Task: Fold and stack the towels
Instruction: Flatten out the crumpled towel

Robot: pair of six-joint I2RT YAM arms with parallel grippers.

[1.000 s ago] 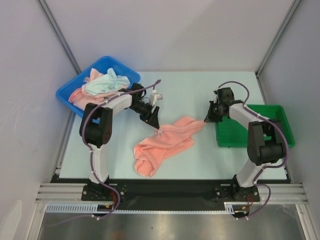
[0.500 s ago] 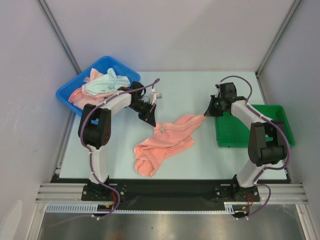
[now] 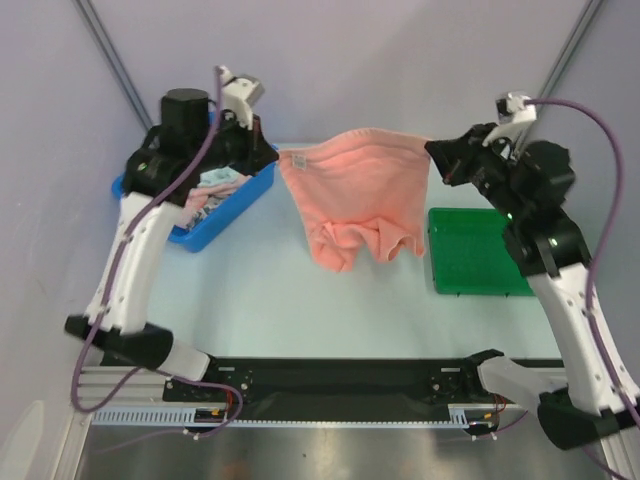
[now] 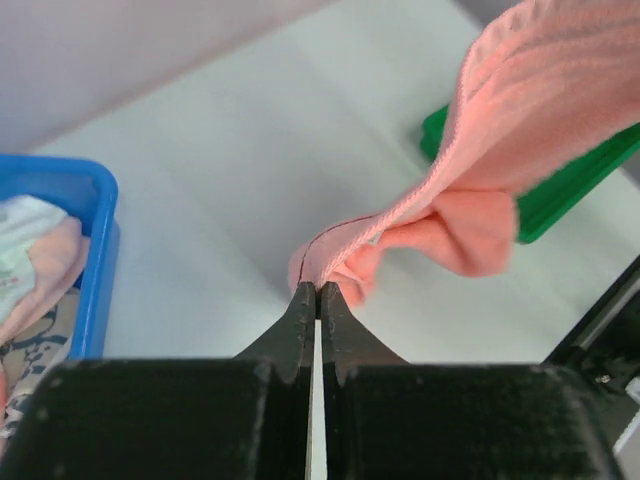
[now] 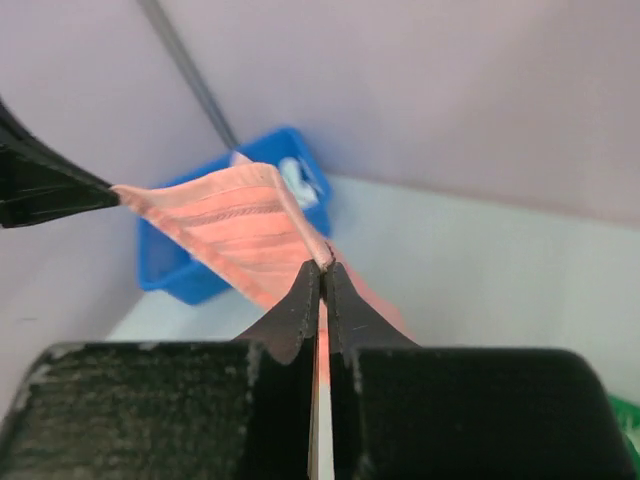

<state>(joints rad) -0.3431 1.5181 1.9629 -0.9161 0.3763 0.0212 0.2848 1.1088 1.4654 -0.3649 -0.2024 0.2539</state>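
Pinched a top corner of the salmon-pink towel (image 3: 360, 185) in left hand (image 3: 277, 153) and right hand (image 3: 432, 150) alike, held it stretched above the bench (image 3: 290, 295) (lower edge bunched). Looked mid-spread; needed laying flat next before folding.

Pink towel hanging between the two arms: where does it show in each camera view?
Top external: pink towel upper centre, stretched in the air.
Left wrist: upper right, one corner pinched in the left gripper at centre.
Right wrist: centre left, its edge pinched in the right gripper.
Shared landmark: the blue bin, visible in all three.
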